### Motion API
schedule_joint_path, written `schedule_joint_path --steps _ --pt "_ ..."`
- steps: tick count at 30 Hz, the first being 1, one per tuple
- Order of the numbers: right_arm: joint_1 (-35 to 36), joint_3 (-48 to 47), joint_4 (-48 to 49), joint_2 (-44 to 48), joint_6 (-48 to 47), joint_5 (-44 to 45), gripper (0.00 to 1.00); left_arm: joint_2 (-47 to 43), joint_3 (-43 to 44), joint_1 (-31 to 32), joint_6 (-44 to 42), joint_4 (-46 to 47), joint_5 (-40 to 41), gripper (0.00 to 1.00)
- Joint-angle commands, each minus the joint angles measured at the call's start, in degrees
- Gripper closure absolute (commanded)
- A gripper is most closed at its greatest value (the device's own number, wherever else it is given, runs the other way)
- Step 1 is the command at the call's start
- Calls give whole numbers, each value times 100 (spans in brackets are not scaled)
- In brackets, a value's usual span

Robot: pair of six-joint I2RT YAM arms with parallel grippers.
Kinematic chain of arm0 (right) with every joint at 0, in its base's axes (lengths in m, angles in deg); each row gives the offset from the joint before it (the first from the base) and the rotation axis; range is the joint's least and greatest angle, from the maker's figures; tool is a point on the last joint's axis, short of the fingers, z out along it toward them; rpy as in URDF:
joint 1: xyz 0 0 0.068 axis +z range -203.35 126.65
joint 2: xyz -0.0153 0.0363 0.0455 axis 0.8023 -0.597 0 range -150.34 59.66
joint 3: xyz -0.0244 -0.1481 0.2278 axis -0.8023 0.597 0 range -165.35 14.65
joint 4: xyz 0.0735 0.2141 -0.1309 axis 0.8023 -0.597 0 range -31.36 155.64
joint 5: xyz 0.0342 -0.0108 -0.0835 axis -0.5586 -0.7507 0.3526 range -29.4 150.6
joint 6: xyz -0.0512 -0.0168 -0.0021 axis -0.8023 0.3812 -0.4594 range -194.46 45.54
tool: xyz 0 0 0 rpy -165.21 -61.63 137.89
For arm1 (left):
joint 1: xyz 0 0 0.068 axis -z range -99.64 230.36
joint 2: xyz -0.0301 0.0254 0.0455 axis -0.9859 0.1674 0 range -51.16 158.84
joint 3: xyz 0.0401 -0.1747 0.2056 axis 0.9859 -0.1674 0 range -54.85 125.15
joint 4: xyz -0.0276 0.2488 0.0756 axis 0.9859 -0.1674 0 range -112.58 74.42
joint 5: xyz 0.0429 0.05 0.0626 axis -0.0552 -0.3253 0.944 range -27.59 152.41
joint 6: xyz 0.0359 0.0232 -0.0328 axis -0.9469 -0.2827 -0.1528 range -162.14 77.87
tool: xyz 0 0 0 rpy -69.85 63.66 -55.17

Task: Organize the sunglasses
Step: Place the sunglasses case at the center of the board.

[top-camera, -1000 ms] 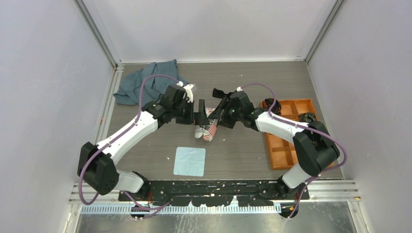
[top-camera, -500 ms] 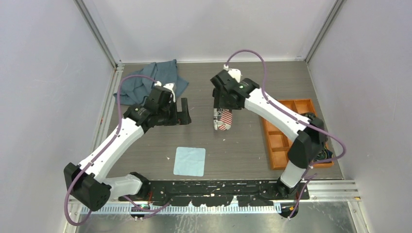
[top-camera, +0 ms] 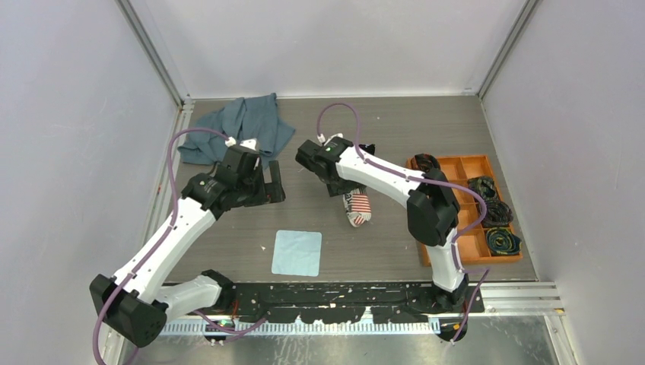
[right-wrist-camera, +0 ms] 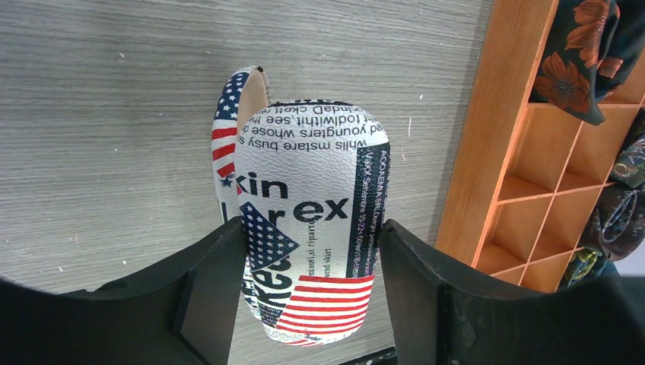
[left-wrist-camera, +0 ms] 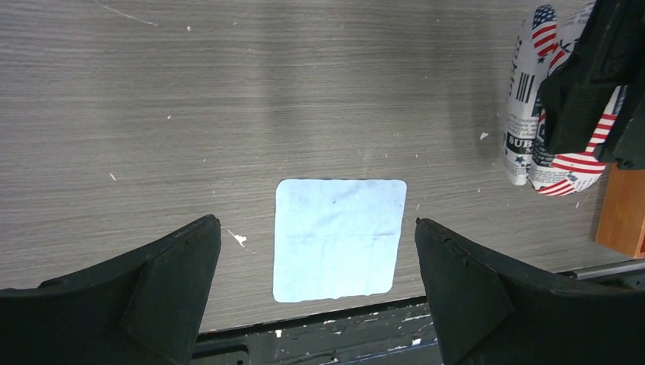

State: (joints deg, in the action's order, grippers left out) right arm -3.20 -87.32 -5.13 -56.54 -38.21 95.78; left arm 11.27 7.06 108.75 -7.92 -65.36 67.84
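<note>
The white patterned case (top-camera: 357,207) with flag print and text is at the table's middle. My right gripper (top-camera: 344,185) is shut on it; in the right wrist view the case (right-wrist-camera: 308,220) sits between both fingers (right-wrist-camera: 209,289), its lid edge showing slightly apart at the left. My left gripper (top-camera: 274,182) is open and empty, to the left of the case, and it is well apart from it. In the left wrist view the case (left-wrist-camera: 532,144) is at the far right. The black sunglasses show partly, just behind my right arm.
A light blue cloth square (top-camera: 297,252) lies near the front edge, also below my left gripper (left-wrist-camera: 338,237). An orange divided tray (top-camera: 443,243) with dark coiled bundles (top-camera: 487,190) stands at the right. A grey-blue cloth (top-camera: 236,129) lies at the back left.
My left gripper has drawn back to the left. My right gripper has kept the case, turned it and moved it slightly nearer and rightward.
</note>
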Motion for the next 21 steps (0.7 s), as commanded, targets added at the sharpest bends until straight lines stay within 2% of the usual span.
schedule_joint_path --steps 1,9,12,13,15,18,21 --pt "25 -187 69 215 -85 228 99 -248 -98 -34 88 -58 145 0" --pt "14 -305 397 -57 -117 23 98 -370 -220 -43 114 -60 101 0" --pt "17 -495 475 -330 -43 -23 92 -390 -258 -43 112 -59 104 0" --pt "14 -584 488 -409 -36 -78 87 -398 -266 -48 116 -81 107 0" --pt "15 -704 579 -493 -22 -261 66 -436 -252 -43 108 -110 100 0" --pt "17 -778 788 -494 -21 -602 44 -498 -269 -43 104 -106 55 0" --pt "20 -749 977 -342 4 -970 32 -512 -296 -43 115 -109 33 0"
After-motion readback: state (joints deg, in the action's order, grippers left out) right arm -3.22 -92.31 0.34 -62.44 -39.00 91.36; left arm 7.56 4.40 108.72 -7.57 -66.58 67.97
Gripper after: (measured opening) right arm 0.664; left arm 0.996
